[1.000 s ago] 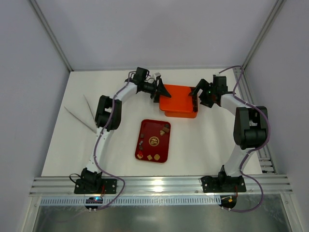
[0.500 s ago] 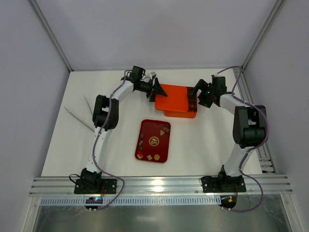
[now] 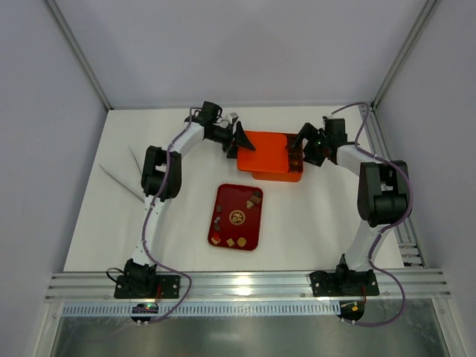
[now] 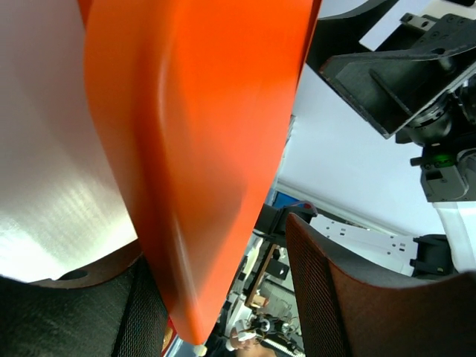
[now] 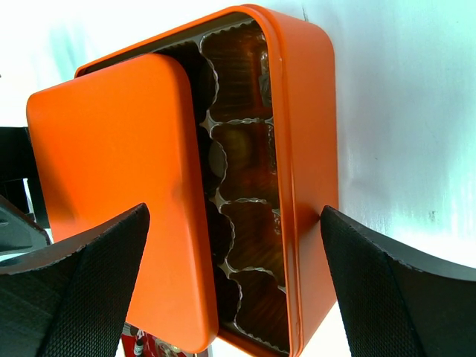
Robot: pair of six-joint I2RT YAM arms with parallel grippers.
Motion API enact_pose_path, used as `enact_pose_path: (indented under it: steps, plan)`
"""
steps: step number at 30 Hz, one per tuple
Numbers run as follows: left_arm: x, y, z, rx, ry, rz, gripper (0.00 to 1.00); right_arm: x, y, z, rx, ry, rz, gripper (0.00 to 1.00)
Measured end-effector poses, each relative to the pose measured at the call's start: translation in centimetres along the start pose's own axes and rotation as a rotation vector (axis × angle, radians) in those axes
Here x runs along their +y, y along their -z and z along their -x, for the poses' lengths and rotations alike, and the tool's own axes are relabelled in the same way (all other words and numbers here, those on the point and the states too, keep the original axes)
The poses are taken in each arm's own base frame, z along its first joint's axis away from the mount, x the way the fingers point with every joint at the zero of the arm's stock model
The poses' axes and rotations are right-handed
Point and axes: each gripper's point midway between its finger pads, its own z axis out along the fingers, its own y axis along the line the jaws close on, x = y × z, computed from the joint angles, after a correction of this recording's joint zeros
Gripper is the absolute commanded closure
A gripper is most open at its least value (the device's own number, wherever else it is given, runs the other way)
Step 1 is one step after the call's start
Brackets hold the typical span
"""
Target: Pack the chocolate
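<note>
Several small pieces of chocolate (image 3: 236, 217) lie on a dark red tray (image 3: 223, 195) in mid-table. Behind it stands the orange box (image 3: 279, 172). Its orange lid (image 3: 262, 149) is pushed off to the left, so a column of brown cells (image 5: 249, 238) shows. Whether chocolate sits in those cells is too dark to tell. My left gripper (image 3: 243, 141) is part open around the lid (image 4: 193, 149), which sits slantwise between its fingers (image 4: 223, 253). My right gripper (image 3: 300, 150) is open and straddles the box's (image 5: 309, 134) right side (image 5: 234, 216), one finger touching the outer wall.
Two thin grey sticks (image 3: 123, 181) lie in a V on the white table at the left. Aluminium rails (image 3: 238, 286) run along the near edge and up the right side (image 3: 387, 160). Pale walls close in the table on three sides.
My left gripper has drawn the lid to the left, baring more of the box's right side. The right gripper has shifted slightly back and left beside the box.
</note>
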Motion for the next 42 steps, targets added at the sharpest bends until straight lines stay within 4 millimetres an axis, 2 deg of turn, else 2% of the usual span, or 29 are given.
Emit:
enact_pose_path:
  steps: [23,32,42]
  plan:
    - [2.0,1.1,0.6,-0.063,0.0,0.184,0.43,1.2,-0.6,-1.4,0.034,0.025,0.025,0.05]
    - [1.7,1.5,1.6,-0.112,-0.019,0.223,0.44,1.7,-0.8,-2.1,0.047,0.048,0.033,0.05]
    - [3.1,0.7,2.2,-0.13,0.004,0.265,0.45,1.8,-1.2,-2.9,0.068,0.057,0.034,0.05]
